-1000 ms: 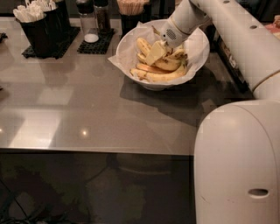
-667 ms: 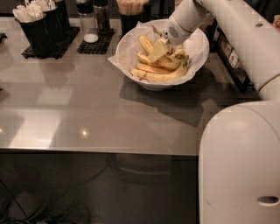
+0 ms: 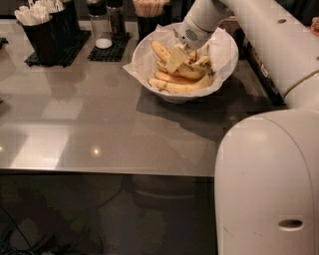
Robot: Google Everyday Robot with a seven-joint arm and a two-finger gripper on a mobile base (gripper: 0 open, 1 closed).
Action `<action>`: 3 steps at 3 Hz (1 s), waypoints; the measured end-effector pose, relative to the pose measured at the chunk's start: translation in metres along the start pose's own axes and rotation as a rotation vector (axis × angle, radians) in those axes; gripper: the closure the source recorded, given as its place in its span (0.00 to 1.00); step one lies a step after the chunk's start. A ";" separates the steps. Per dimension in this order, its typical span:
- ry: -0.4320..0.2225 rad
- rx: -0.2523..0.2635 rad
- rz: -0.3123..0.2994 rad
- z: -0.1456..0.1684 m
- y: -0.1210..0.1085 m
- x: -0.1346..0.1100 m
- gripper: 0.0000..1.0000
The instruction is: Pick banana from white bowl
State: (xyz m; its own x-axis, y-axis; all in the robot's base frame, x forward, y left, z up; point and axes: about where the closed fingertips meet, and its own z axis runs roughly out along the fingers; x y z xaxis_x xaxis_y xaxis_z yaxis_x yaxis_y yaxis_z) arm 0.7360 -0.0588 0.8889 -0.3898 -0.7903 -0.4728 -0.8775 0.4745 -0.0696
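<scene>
The white bowl, lined with crinkled white paper, stands at the back of the grey table and holds several yellow bananas. The longest curved banana lies along the bowl's front side, with brown marks on its skin. My gripper reaches down from the upper right into the middle of the pile, touching the bananas just behind that long one. The arm hides the back right of the bowl.
A black holder of white packets stands at the back left. Shakers on a black mat and a cup of sticks stand behind the bowl. My white body fills the lower right. The table's front edge runs across the view.
My wrist has shifted slightly left over the bowl and my gripper stays down in the banana pile. The back-left banana has shifted slightly left; the bowl has not visibly moved.
</scene>
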 end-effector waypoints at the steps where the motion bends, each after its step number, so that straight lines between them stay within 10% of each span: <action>1: 0.013 0.004 -0.056 0.003 0.000 -0.005 1.00; 3: -0.189 -0.067 -0.135 -0.044 0.005 -0.016 1.00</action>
State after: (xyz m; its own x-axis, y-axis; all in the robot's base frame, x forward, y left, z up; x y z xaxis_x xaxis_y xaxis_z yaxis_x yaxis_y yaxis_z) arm 0.7251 -0.0606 0.9345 -0.2139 -0.7555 -0.6193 -0.9373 0.3372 -0.0876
